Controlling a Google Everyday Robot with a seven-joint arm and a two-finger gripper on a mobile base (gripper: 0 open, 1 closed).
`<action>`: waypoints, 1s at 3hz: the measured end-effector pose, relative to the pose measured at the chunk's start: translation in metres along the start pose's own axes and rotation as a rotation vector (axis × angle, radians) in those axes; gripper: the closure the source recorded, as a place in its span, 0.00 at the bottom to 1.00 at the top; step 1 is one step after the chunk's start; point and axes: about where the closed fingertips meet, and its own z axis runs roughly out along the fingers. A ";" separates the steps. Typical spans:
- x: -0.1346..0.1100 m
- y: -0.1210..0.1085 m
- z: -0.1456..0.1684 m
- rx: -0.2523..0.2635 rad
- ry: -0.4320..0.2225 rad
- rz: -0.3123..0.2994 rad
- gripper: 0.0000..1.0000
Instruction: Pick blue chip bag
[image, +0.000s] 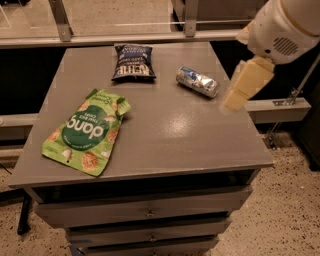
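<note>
Camera view: blue chip bag (133, 62) lies flat near the worktop (175, 140) far edge, white "KETTLE" lettering. Green "dang" pouch (86, 131) front-left. Crushed can (197, 81) right of the bag, apart. Tool (243, 86) hovers above the right edge beside the can; its state: open.

Grey drawer cabinet (175, 135) on speckled floor (295, 210), metal-framed glass partition (125, 17) behind, dim indoor light.

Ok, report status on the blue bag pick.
Gripper over right edge of table, apart from blue bag. Bag flat at far edge, untouched. Can lies between gripper and bag; green pouch near left.
</note>
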 end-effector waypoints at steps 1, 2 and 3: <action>-0.055 -0.017 0.020 0.034 -0.121 0.019 0.00; -0.111 -0.023 0.036 0.053 -0.267 0.072 0.00; -0.111 -0.023 0.036 0.053 -0.267 0.072 0.00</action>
